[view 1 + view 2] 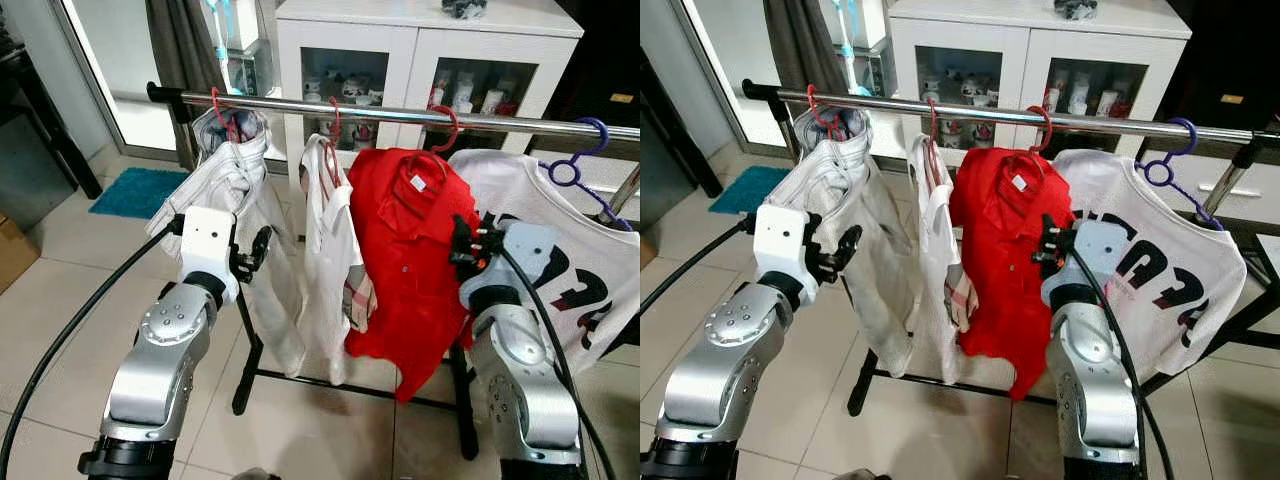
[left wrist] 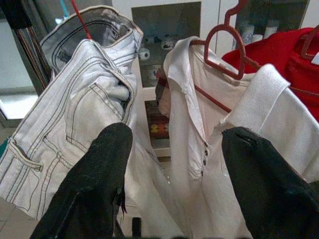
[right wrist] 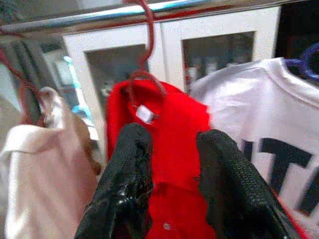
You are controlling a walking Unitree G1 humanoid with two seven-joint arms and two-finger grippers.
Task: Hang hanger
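Both claws I see spread and empty below the rail [image 1: 420,116], left claw [image 1: 255,252] by the jeans [image 1: 225,185], right claw [image 1: 465,245] against the red shirt [image 1: 415,250] whose red hanger [image 1: 440,135] hangs on that rail.

- Shiny metal clothes rail [image 1: 400,113] running across the upper frame on a black floor stand.
- Hung along it from left to right: pale grey denim jeans [image 1: 225,190] on a red hanger, cream shirt [image 1: 332,250], bright red shirt [image 1: 415,250] on a red wire hanger [image 1: 437,135], white T-shirt with black print [image 1: 560,250] on a purple hanger [image 1: 580,165].
- Left gripper [image 1: 258,250] raised just beside the jeans.
- Right gripper [image 1: 465,245] against the red shirt's right edge.
- White glass-door cabinet [image 1: 425,45] behind; teal mat [image 1: 140,190] on pale tiles.
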